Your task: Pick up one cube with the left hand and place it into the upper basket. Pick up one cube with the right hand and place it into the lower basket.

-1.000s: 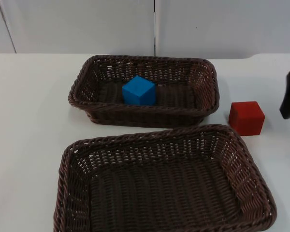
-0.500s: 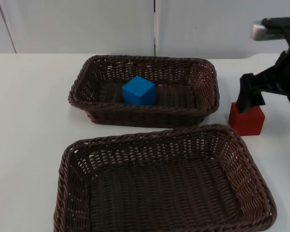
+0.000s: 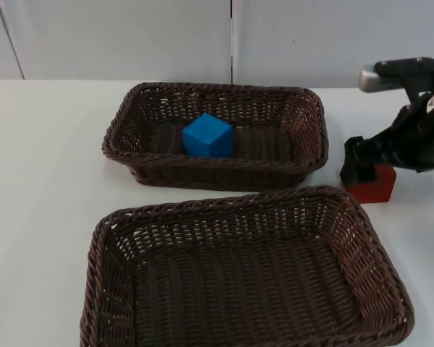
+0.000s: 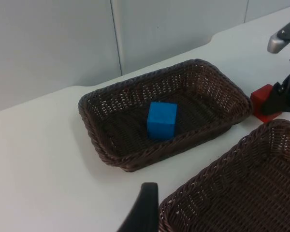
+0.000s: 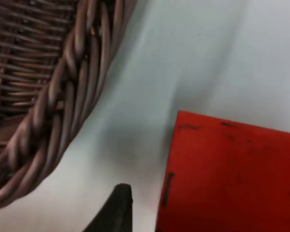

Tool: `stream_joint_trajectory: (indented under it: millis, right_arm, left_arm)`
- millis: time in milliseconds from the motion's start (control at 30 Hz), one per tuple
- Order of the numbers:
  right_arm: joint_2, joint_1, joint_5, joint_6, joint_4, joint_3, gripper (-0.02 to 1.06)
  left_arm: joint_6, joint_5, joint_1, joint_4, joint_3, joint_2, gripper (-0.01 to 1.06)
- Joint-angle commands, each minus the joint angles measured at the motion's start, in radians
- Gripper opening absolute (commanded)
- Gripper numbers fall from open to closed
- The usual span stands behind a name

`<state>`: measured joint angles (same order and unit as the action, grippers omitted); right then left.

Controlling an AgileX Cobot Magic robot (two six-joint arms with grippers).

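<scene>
- Two rectangular baskets of dark brown woven wicker, with braided rims, sit on the smooth white table [image 3: 43, 181].
- The upper basket [image 3: 217, 94] holds a blue cube [image 3: 207, 136] with sharp, matte faces; the lower basket [image 3: 101, 246] holds nothing.
- A red cube [image 3: 380, 186] rests on the table just beside both baskets' right ends.
- The right gripper [image 3: 365, 170] is down around the red cube, fingers spread, one fingertip [image 5: 113, 210] beside its face, not clamped.
- The left gripper waits high above the table; its finger spacing cannot be made out.
</scene>
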<state>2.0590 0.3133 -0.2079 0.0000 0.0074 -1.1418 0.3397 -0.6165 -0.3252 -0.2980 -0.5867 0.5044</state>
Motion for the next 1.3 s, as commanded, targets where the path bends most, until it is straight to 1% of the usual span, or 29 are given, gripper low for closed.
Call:
stream_joint_trajectory:
  millis: [0, 167, 267, 300, 333, 400, 467, 500, 567, 633, 667, 700, 733, 767, 800, 933, 967, 1000, 1067, 1100, 1233, 1267]
  right_arm:
    - [0.012, -0.001, 0.03, 0.0, -0.007, -0.003, 1.05]
    - [0.044, -0.001, 0.06, 0.0, -0.002, -0.003, 1.04]
    - [0.048, -0.001, 0.065, 0.0, -0.002, -0.003, 0.98]
    - [0.048, -0.001, 0.065, 0.0, -0.002, -0.003, 0.98]
    - [0.048, -0.001, 0.07, 0.0, -0.002, -0.003, 0.93]
    - [0.048, -0.001, 0.075, 0.0, -0.002, -0.003, 0.77]
    - [0.048, -0.001, 0.076, 0.0, -0.002, -0.003, 0.6]
    - [0.048, -0.001, 0.076, 0.0, -0.002, -0.003, 0.6]
    - [0.048, -0.001, 0.071, 0.0, -0.002, -0.003, 0.4]
    - [0.048, -0.001, 0.047, 0.0, -0.002, -0.003, 0.15]
    - [0.048, -0.001, 0.047, 0.0, -0.002, -0.003, 0.15]
    - [0.043, -0.001, 0.034, 0.0, -0.002, -0.003, 0.07]
    - [0.038, -0.001, 0.019, 0.0, -0.007, -0.003, 0.0]
    - [0.03, -0.001, 0.0, 0.0, -0.007, -0.003, 0.0]
    - [0.03, -0.001, 0.0, 0.0, -0.007, -0.003, 0.0]
    - [-0.027, -0.001, -0.088, -0.008, -0.023, -0.003, 0.0]
    - [-0.027, -0.001, -0.088, -0.008, -0.023, -0.003, 0.0]
    - [-0.055, -0.001, -0.128, -0.012, -0.032, -0.003, 0.0]
    - [-0.095, -0.001, -0.179, -0.014, -0.032, -0.003, 0.0]
    - [-0.095, -0.001, -0.179, -0.014, -0.032, -0.003, 0.0]
    - [-0.189, -0.001, -0.259, -0.014, -0.032, -0.003, 0.0]
    - [-0.189, -0.001, -0.259, -0.014, -0.032, -0.003, 0.0]
  left_arm:
    - [-0.005, 0.001, -0.003, 0.003, 0.005, -0.005, 0.83]
    - [-0.005, 0.003, -0.003, 0.004, 0.005, -0.005, 0.83]
    - [-0.005, 0.003, -0.003, 0.011, 0.005, -0.005, 0.83]
    - [-0.005, 0.003, -0.003, 0.011, 0.005, -0.005, 0.83]
    - [-0.005, 0.003, -0.003, 0.011, 0.005, -0.005, 0.83]
    - [-0.005, 0.003, -0.003, 0.011, 0.005, -0.005, 0.83]
    - [-0.005, 0.003, -0.003, 0.013, 0.005, -0.005, 0.83]
    - [-0.005, 0.003, -0.003, 0.013, 0.005, -0.005, 0.83]
    - [-0.005, 0.003, -0.003, 0.013, 0.005, -0.005, 0.83]
    - [-0.005, 0.003, -0.003, 0.019, 0.005, -0.005, 0.83]
    - [-0.005, 0.003, -0.003, 0.019, 0.005, -0.005, 0.83]
    - [-0.005, 0.003, -0.003, 0.019, 0.005, -0.005, 0.83]
    - [-0.005, 0.003, -0.003, 0.019, 0.005, -0.005, 0.83]
    - [-0.005, 0.003, -0.003, 0.019, 0.005, -0.005, 0.83]
    - [-0.005, 0.003, -0.003, 0.019, 0.005, -0.005, 0.83]
    - [-0.005, 0.001, -0.003, 0.018, 0.005, -0.005, 0.83]
    - [-0.005, 0.001, -0.003, 0.018, 0.005, -0.005, 0.83]
    - [-0.005, 0.001, -0.003, 0.018, 0.005, -0.005, 0.83]
    - [-0.008, 0.001, -0.003, 0.018, 0.005, -0.005, 0.83]
    - [-0.008, 0.001, -0.003, 0.018, 0.005, -0.005, 0.83]
    - [-0.008, 0.001, -0.003, 0.018, 0.005, -0.005, 0.83]
    - [-0.008, 0.001, -0.003, 0.018, 0.005, -0.005, 0.83]
